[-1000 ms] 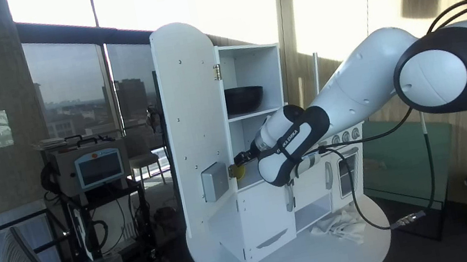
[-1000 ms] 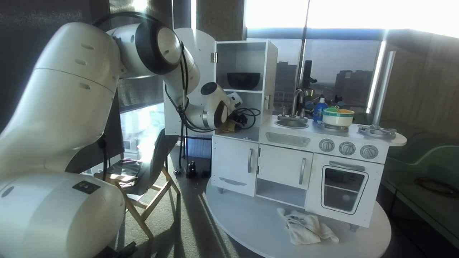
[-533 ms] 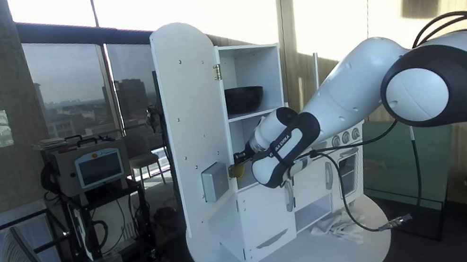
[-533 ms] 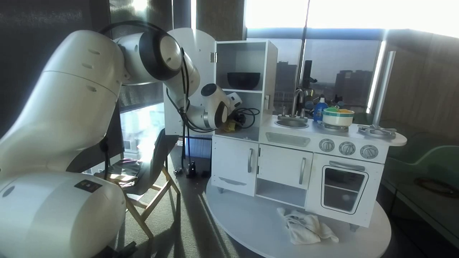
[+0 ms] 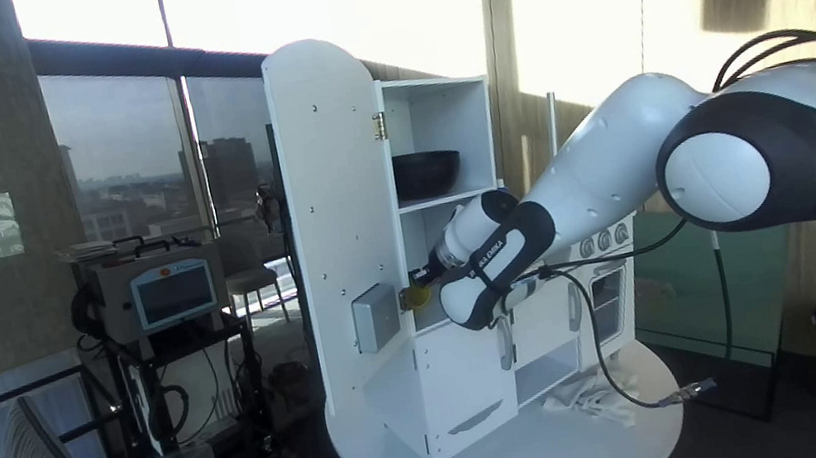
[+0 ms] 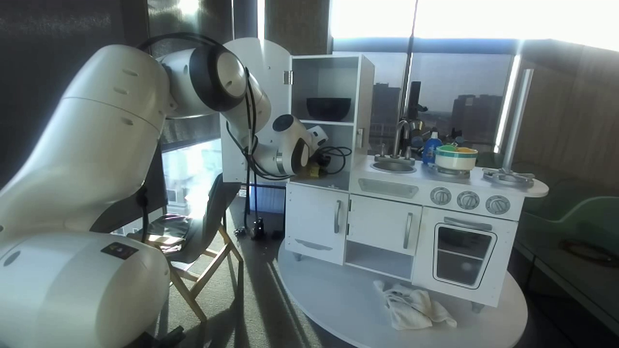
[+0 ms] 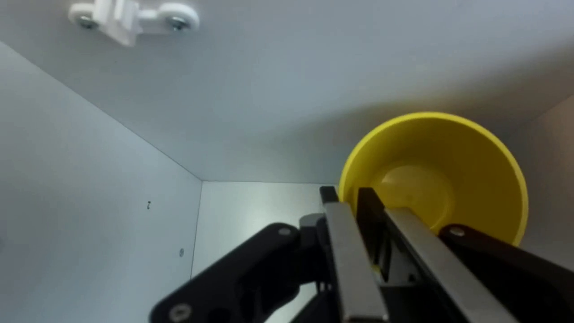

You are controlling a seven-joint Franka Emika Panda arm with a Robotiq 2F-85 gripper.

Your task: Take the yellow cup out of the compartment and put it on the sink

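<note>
The yellow cup (image 7: pixel 471 152) is in the compartment (image 6: pixel 338 180), its mouth facing the wrist camera. Only a small patch of the cup (image 6: pixel 315 170) shows beside the hand in an exterior view. My gripper (image 7: pixel 347 193) straddles the cup's rim: one finger outside the wall, the other inside the mouth. The fingers are close together, with a narrow strip of yellow between the tips. Whether both press on the wall cannot be made out. The sink (image 6: pixel 394 171) with its tall tap is set in the counter, to the right of the compartment.
A black bowl (image 6: pixel 329 109) rests on the shelf above the hand. The tall cabinet door (image 5: pixel 339 216) is swung outward. Dark cable loops (image 6: pixel 341 153) hang by the wrist. A blue bottle (image 6: pixel 430 150) and a pot (image 6: pixel 455 159) stand beyond the sink.
The arm's upper links have sunk and shifted slightly in both exterior views. The hand, still in the compartment, has moved a little, and the yellow patch is in about the same place.
</note>
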